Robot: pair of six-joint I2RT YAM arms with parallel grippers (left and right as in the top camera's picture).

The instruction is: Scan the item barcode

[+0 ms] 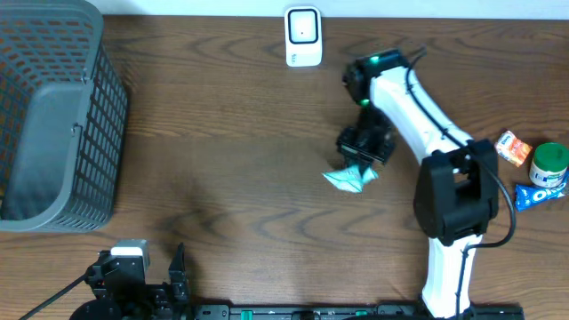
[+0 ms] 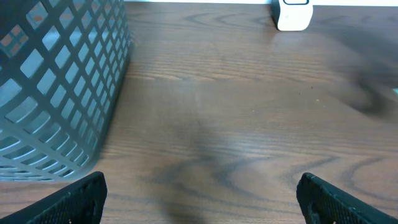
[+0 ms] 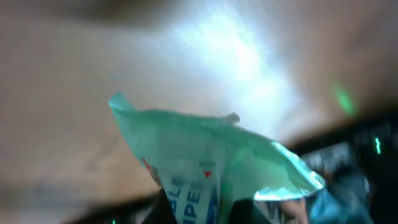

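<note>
Left pincer (image 2: 202, 180) is sitting nearest you at the front edge of the wooden table (image 1: 231, 133), its fingers (image 2: 68, 202) spread wide and gripping nothing. Just to its left, the grey mesh basket (image 1: 53, 116) is standing on the wood and reaching back to the far edge.

Farther out, right of the table's middle, your right pincer (image 1: 363, 145) is pressed together on the teal packet (image 1: 351, 178), pinching its upper edge, with the body of the packet showing on the near side of the jaws. In the right wrist view the packet is filling the lower middle of the frame; you are seeing a small red triangle and blue letters ending in "PES", but the blur is hiding the rest, so it may read "wipes".

Well off to the right, a blue Oreo packet (image 1: 540, 194), a green-lidded tub (image 1: 548, 163) and an orange packet (image 1: 513, 147) are lying close together.

Farthest from you, the white scanner (image 1: 302, 36) is standing at the back edge, well apart from the teal packet.
</note>
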